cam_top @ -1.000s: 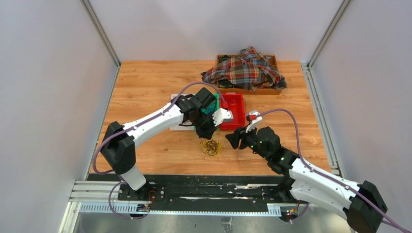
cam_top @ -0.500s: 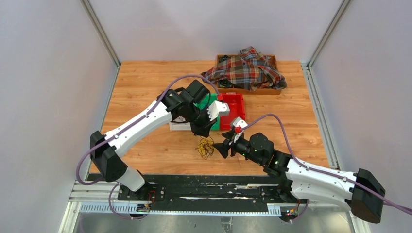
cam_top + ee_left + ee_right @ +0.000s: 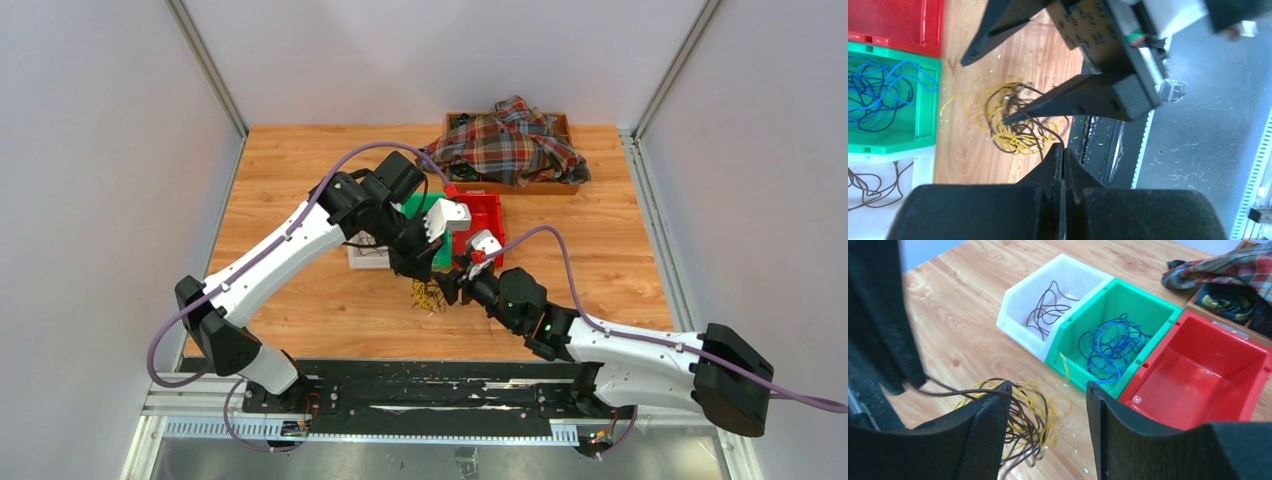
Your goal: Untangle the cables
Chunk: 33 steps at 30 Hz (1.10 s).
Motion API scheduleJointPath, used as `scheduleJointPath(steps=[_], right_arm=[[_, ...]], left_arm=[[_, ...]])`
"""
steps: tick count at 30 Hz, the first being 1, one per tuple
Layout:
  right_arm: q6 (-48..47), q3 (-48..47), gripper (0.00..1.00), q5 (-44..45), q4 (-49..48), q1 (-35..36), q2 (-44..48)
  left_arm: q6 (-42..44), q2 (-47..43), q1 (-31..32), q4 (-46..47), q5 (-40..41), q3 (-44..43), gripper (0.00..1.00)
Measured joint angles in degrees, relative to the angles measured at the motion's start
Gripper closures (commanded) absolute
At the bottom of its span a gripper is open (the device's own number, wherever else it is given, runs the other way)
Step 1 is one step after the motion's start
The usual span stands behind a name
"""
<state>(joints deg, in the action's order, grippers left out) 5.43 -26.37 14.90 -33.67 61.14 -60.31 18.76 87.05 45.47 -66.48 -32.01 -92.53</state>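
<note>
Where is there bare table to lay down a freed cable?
Bare wood: far left, between the left rail and the white bin; and right, between the red bin and the right rail. The red bin's floor is bare too. Crowded: the yellow-brown tangle before the green bin, where left claw and right claw meet.

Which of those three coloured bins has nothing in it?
The red bin, at the end beside the green bin. It is bare inside, while the green one holds blue wires and the white bin holds a brown wire.
</note>
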Motion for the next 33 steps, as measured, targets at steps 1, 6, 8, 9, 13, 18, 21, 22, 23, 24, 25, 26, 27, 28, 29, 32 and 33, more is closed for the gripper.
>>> scheduleJointPath(steps=[1,6,8,9,13,18,21,22,23,24,25,26,27,28,29,32,33], right_arm=[[-0.24,-0.04,0.44,0.83,-0.66,0.07,-0.44],[-0.79,-1.38,0.45,3.78,-3.50,0.33,-4.15],[-0.79,-1.77,0.45,4.15,-4.55,0.33,-5.79],[-0.79,-1.88,0.46,4.24,-5.09,0.33,-6.58],[-0.52,-2.03,0.47,4.24,-6.95,0.35,-8.41],[0.70,-2.01,0.48,4.17,-8.31,0.35,-9.62],[2.03,-1.14,0.50,4.17,-9.97,0.35,-9.86],[2.54,-0.28,0.51,4.17,-10.60,0.35,-9.86],[3.08,0.72,0.51,4.20,-11.17,0.35,-9.86],[3.80,1.99,0.52,4.24,-11.61,0.35,-10.08],[4.35,3.17,0.53,4.24,-11.72,0.35,-10.25],[5.01,4.35,0.53,4.28,-11.91,0.35,-10.54],[5.53,5.31,0.54,4.33,-11.96,0.35,-10.73],[6.16,6.40,0.54,4.50,-12.02,0.35,-10.93],[6.78,7.21,0.54,4.66,-12.09,0.35,-11.04],[8.35,9.27,0.55,4.87,-12.79,0.35,-11.19],[8.74,9.77,0.55,4.94,-12.90,0.35,-11.21]], left_arm=[[0.07,0.00,0.00,-0.57,-0.44,-0.55,0.99],[0.83,0.00,0.00,-4.09,-2.84,-4.15,0.99],[1.22,0.00,0.00,-5.29,-3.56,-6.01,0.99],[1.49,0.00,0.00,-5.81,-3.82,-6.82,0.99],[2.29,0.02,0.00,-8.09,-4.92,-10.25,0.99],[3.23,0.63,0.00,-11.52,-5.42,-16.46,1.00],[3.37,1.11,0.00,-13.27,-5.29,-21.18,1.00],[3.34,1.33,0.00,-13.79,-5.20,-22.93,1.00],[3.32,1.53,0.00,-14.08,-4.94,-24.79,1.00],[3.32,1.66,0.00,-14.25,-4.72,-26.47,1.00],[3.34,1.75,0.00,-14.43,-4.20,-28.26,1.00],[3.34,1.79,0.00,-14.64,-3.58,-29.66,1.00],[3.34,1.92,0.00,-14.95,-2.93,-31.15,1.00],[3.41,2.12,0.00,-15.21,-2.03,-32.96,1.00],[3.54,2.36,0.00,-15.41,-1.16,-34.58,1.00],[3.96,3.13,0.00,-16.09,1.42,-39.04,1.00],[4.07,3.37,0.00,-16.20,2.14,-40.26,1.00]])
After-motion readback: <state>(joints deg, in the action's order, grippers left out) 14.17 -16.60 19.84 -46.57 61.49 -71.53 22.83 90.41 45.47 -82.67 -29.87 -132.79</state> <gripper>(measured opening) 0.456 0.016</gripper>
